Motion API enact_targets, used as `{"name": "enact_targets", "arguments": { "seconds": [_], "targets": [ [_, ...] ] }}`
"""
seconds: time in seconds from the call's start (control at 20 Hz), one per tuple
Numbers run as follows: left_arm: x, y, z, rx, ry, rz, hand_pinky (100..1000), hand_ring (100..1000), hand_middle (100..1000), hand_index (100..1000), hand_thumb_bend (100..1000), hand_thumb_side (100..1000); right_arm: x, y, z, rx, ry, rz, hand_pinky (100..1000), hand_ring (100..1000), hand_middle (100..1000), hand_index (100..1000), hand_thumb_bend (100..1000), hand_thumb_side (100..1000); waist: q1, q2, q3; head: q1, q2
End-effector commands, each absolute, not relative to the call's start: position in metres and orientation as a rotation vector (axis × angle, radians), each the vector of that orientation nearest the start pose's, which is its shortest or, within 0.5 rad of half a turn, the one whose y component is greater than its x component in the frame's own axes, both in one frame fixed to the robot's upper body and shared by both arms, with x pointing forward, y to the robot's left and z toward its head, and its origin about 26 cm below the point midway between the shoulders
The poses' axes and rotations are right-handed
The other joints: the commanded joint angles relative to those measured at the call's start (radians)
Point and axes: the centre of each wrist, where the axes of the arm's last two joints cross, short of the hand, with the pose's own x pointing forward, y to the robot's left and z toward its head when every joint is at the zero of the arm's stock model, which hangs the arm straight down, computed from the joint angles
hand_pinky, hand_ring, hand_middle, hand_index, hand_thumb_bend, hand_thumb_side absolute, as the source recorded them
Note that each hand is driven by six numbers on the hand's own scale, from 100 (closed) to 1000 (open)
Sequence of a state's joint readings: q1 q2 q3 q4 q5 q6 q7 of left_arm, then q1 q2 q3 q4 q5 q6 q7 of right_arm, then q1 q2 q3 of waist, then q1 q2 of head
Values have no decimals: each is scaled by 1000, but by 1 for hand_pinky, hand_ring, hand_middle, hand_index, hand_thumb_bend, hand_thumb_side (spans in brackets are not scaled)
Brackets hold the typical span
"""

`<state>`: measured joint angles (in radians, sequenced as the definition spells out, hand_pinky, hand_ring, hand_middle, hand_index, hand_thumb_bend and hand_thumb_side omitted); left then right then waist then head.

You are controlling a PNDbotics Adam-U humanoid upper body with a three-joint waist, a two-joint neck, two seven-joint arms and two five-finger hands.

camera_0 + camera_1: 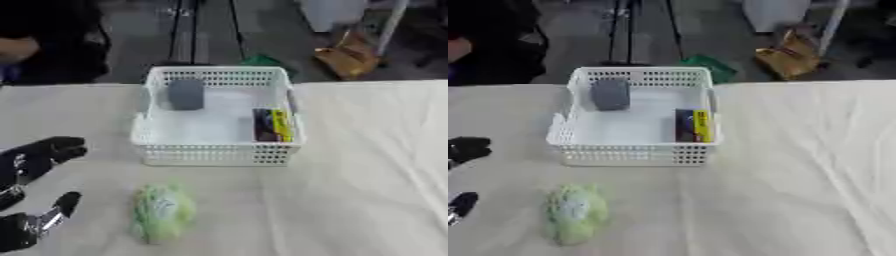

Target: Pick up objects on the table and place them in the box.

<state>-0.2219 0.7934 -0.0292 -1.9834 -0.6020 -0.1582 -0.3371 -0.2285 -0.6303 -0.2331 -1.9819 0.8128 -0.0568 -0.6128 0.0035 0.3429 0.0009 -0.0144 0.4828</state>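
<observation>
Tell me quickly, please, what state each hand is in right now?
Left hand: open, holding nothing, at the left edge.
Right hand: not in view.

No text, label or number can be read anywhere, not even on the dark-and-yellow packet [272,125] in the basket [214,152].
</observation>
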Motion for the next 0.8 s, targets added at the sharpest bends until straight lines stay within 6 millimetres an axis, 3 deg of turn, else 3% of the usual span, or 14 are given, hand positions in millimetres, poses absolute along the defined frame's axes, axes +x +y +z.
{"name": "enact_targets", "arguments": {
  "seconds": [0.05,0.25,0.3,0.35,0.4,0.55,0.6,0.7,0.8],
  "targets": [
    [285,327,243,967,-1740,-1579,917,1000,964,1000,183,1000,277,-361,257,2019,2516,-392,798,889,877,880,100,1000,-2,-23,3,-2,-5],
    [285,332,253,950,-1744,-1581,914,1000,965,1000,160,1000,276,-362,257,2019,2514,-381,796,887,875,879,100,1000,-3,-24,6,-4,-18],
    [285,333,256,947,-1752,-1577,908,997,964,1000,100,1000,276,-362,257,2019,2514,-377,792,883,872,876,100,1000,-5,-25,6,-2,-23],
    [286,334,262,955,-1790,-1558,908,997,964,1000,100,1000,276,-362,257,2019,2514,-370,792,883,872,876,100,1000,-6,-26,8,-1,-32],
    [285,336,268,969,-1830,-1538,905,994,962,1000,100,1000,276,-362,257,2019,2513,-364,792,881,871,874,100,1000,-7,-25,10,-6,-56],
    [283,344,279,989,-1946,-1483,904,994,962,1000,112,1000,276,-362,256,2018,2510,-349,791,880,870,873,100,1000,-10,-21,12,-56,-185],
    [283,346,280,990,-1973,-1474,906,998,967,1000,168,1000,276,-362,256,2018,2510,-347,792,880,870,874,100,1000,-10,-21,12,-67,-205],
    [281,348,280,1004,-2010,-1474,904,993,955,1000,178,1000,276,-362,257,2015,2510,-350,792,880,870,873,100,1000,-11,-22,13,-73,-217],
    [281,350,281,1038,-2025,-1474,889,973,922,968,186,1000,276,-362,257,2015,2505,-357,791,879,869,873,100,1000,-11,-24,13,-54,-204]
  ]
}}
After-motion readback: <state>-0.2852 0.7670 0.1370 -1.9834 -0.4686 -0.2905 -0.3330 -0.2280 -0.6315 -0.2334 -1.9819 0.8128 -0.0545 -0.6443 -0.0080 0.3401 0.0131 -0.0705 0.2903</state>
